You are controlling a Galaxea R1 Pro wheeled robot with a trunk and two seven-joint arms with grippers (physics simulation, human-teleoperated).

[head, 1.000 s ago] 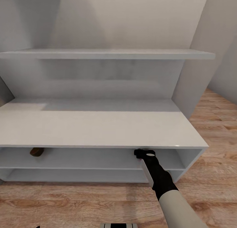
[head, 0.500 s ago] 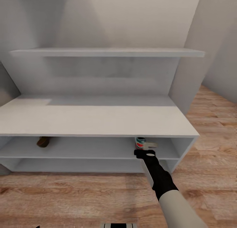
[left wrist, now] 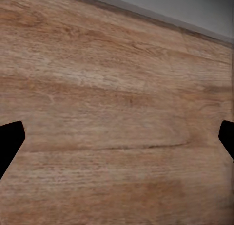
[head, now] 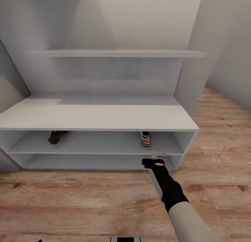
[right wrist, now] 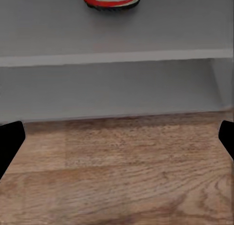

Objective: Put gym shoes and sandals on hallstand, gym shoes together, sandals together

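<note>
Sitting on hallstand (head: pixel 104 117) shelf: one gym shoe (head: pixel 146 139), one sandal (head: pixel 57 136); both claws spread, empty.

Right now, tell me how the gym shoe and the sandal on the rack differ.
The gym shoe is white with green and red-orange at the heel; the sandal is dark brown. The gym shoe sits toward the right end of the upper low shelf, just ahead of the right pincer; the sandal sits toward the left end. Both rest on the same shelf, off the floor.

Head camera high, facing hallstand (head: pixel 104 116) front-on; right wrist low, close to its shelves – shared; left wrist faces floor (left wrist: pixel 107 113).
</note>
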